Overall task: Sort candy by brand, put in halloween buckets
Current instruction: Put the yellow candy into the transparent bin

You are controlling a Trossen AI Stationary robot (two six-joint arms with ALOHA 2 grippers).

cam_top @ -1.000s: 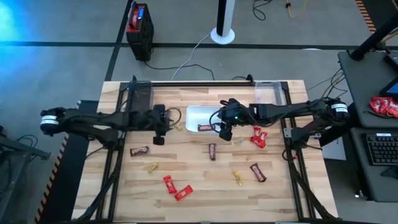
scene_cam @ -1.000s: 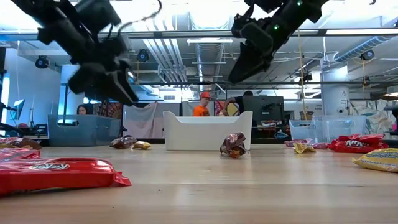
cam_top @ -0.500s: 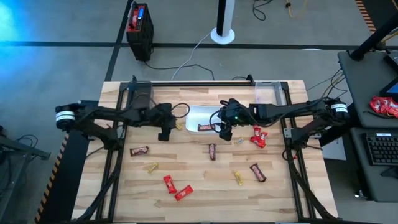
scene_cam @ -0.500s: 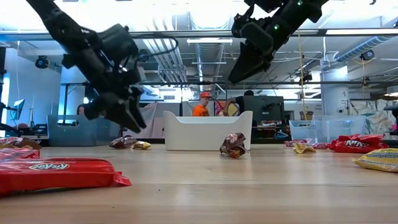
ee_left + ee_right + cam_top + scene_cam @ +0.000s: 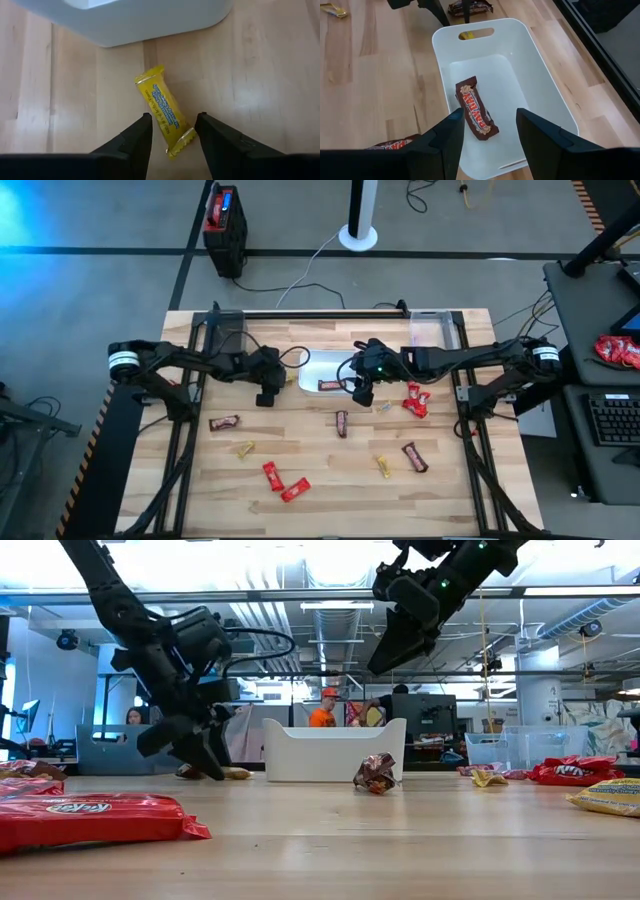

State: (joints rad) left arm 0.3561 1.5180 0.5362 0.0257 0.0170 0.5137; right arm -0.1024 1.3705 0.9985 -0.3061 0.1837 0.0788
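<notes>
Behind white tray, yellow candy half-hidden.

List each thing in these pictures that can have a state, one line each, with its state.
left gripper: open, fingers straddling the yellow candy.
yellow candy: lying flat on the table beside the white tray.
right gripper: open, above the white tray.
white tray: upright, holding one brown bar.
brown bar: lying inside the tray.

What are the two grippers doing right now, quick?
Left gripper: open, straddling a yellow candy beside the white tray.
Right gripper: open, empty, above a brown bar in the tray.
</notes>
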